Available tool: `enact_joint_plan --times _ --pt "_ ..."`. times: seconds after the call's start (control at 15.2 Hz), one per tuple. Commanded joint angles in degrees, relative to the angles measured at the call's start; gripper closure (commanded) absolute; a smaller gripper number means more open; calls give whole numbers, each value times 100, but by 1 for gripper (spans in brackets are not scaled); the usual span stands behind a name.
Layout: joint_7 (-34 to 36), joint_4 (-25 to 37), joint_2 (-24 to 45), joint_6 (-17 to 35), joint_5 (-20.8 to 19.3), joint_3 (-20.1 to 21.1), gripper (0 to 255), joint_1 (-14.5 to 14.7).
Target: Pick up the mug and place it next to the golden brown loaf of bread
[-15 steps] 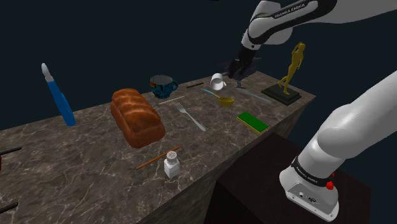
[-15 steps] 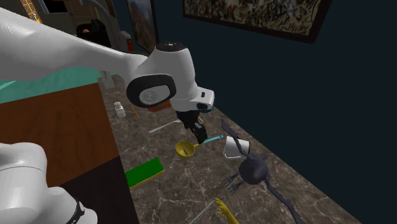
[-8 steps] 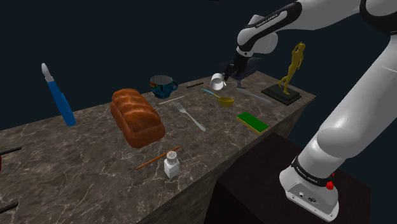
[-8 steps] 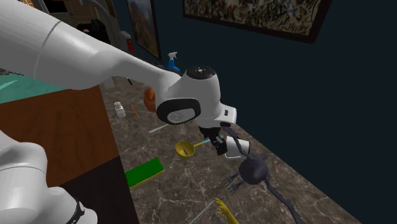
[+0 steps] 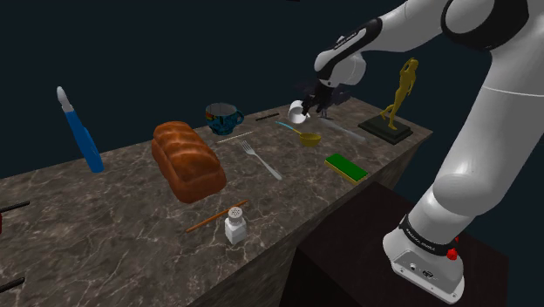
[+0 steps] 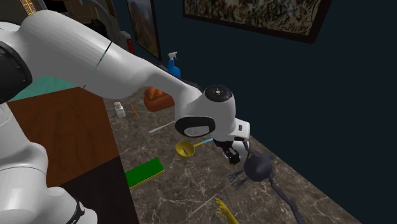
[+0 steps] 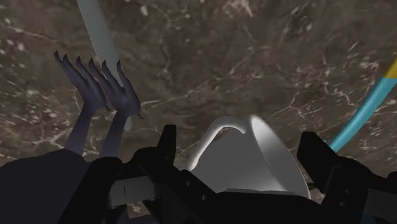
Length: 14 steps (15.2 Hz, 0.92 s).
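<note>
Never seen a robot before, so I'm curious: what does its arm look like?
The arm is glossy white, in rounded segments with dark joints. Its end effector is all black, with two fingers. A red knob sits by its foot.

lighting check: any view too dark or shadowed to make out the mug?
Shoulder view: dim overall, near-black backdrop, yet the white mug stands out. Second exterior view: brighter, but the arm's wrist covers much of it. Wrist view: even light, no glare, mug plain between the fingers of the open gripper.
</note>
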Motion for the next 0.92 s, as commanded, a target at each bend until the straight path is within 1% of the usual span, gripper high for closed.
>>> enact_joint_plan --times 0.0,0.13,0.66,0.73,0.79,0.86 --pt "-54 4 156 97 88 29 0 -10" --pt "-135 32 334 236 205 74 0 -25" --pt "-117 31 330 241 178 140 0 -90" --pt "-133 22 314 227 179 133 255 -102" --pt "-251 67 375 228 249 135 255 -168" --pt "-278 -25 303 248 249 127 255 -177"
